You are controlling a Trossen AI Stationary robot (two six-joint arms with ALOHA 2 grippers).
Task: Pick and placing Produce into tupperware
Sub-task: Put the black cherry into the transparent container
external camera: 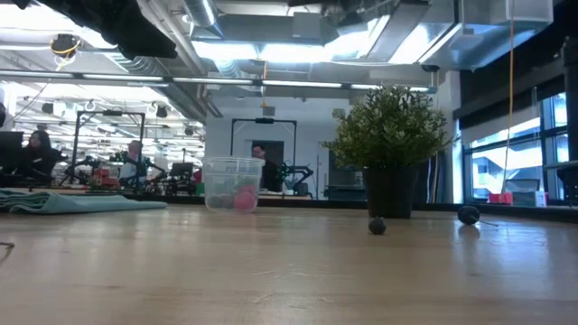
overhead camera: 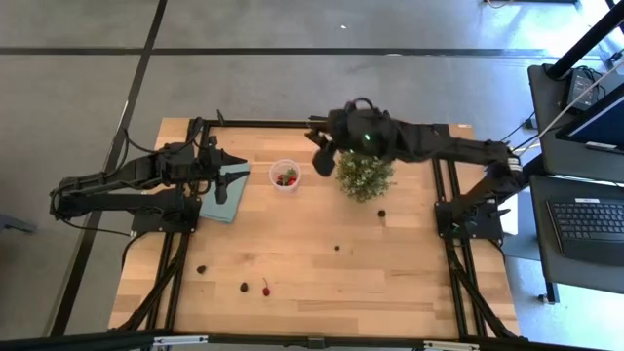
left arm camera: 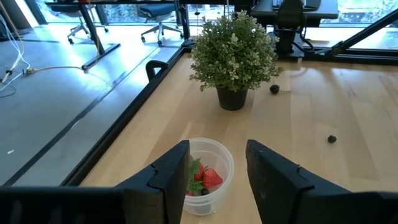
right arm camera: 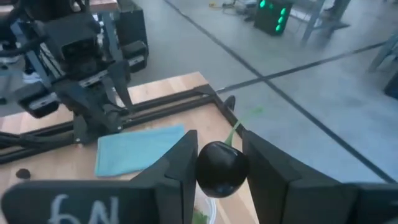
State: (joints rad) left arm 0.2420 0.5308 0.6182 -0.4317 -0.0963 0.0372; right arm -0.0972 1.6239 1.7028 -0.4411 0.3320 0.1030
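On the wooden table (overhead camera: pixel 322 283), the right gripper (right arm camera: pixel 219 168) pinches a dark cherry (right arm camera: pixel 221 168) above the cup (overhead camera: pixel 285 175), ready to drop it; the left gripper (left arm camera: pixel 217 171), beside the cup, waits partly open.

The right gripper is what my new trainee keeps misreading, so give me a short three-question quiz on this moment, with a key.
1. True or false: the right gripper is empty.
2. Multiple choice: the tupperware stands between which two things on the table? A) the teal cloth and the potted plant; B) two laptops; C) two plants.
3. Fill in: the left gripper is ____, pointing toward the tupperware.

Key
1. False: it is shut on a dark cherry-like fruit with a green stem.
2. A.
3. Open, with nothing between its fingers.
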